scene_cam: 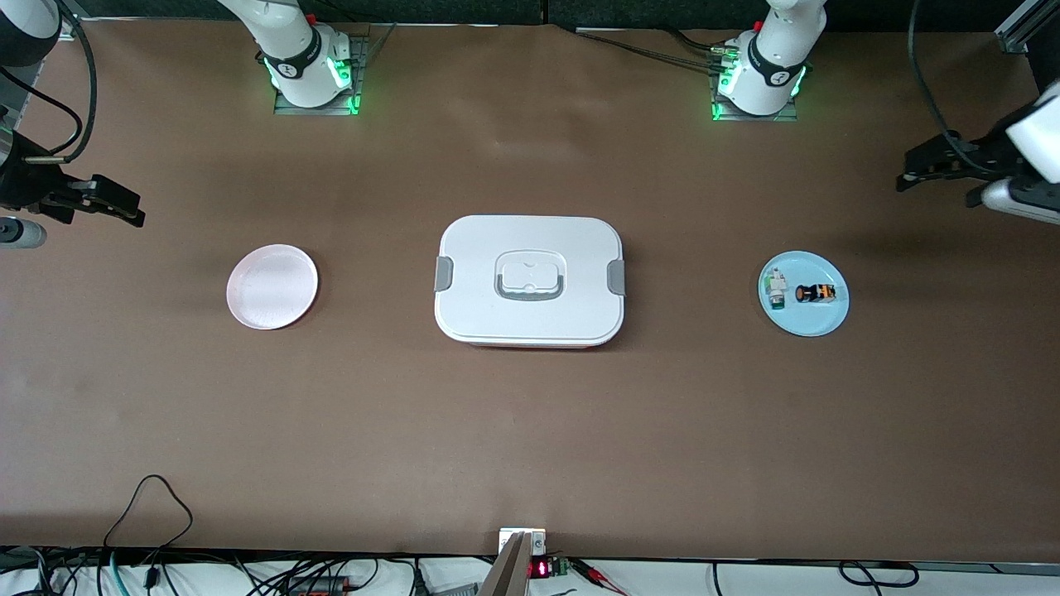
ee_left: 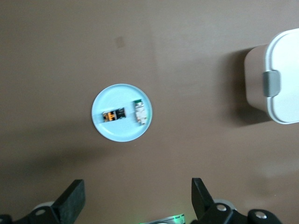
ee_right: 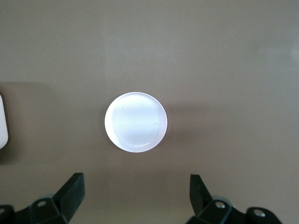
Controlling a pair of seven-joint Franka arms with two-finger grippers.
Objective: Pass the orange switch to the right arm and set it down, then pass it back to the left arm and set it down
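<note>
**Both arms high, switch on the blue plate**

Front view: the box (scene_cam: pixel 530 281) sits shut in the middle of the brown table (scene_cam: pixel 530 430), grey clips at both ends and a recessed handle in its lid. Toward the left arm's end lies a light blue plate (scene_cam: pixel 820 319); the orange switch (scene_cam: pixel 816 293) rests on it, just beside a small white-and-green component (scene_cam: pixel 776 288). Toward the right arm's end, well apart from the box, lies a pale pink plate (scene_cam: pixel 272 286) with nothing on it. The left gripper (scene_cam: pixel 940 170) hangs in the air over the table's edge at the left arm's end, fingers spread and holding nothing. The right gripper (scene_cam: pixel 108 201) hangs over the table at the right arm's end — likewise spread and empty. The left arm is moving; the right arm waits.

Left wrist view: the camera looks straight down on the blue plate (ee_left: pixel 117 130). The orange switch (ee_left: pixel 114 115) lies on its side with the white-and-green component (ee_left: pixel 140 112) just beside it, the two close but whether touching cannot be told. One end of the box (ee_left: pixel 285 74) shows at the frame's edge with a grey clip. The left gripper's fingers (ee_left: pixel 72 196) stand wide apart, high above the table.

Right wrist view: the pink plate (ee_right: pixel 135 122) lies bare below the camera. The right gripper's fingers (ee_right: pixel 72 191) are wide apart — nothing between them. A sliver of the box (ee_right: pixel 2 121) shows at the edge.
</note>
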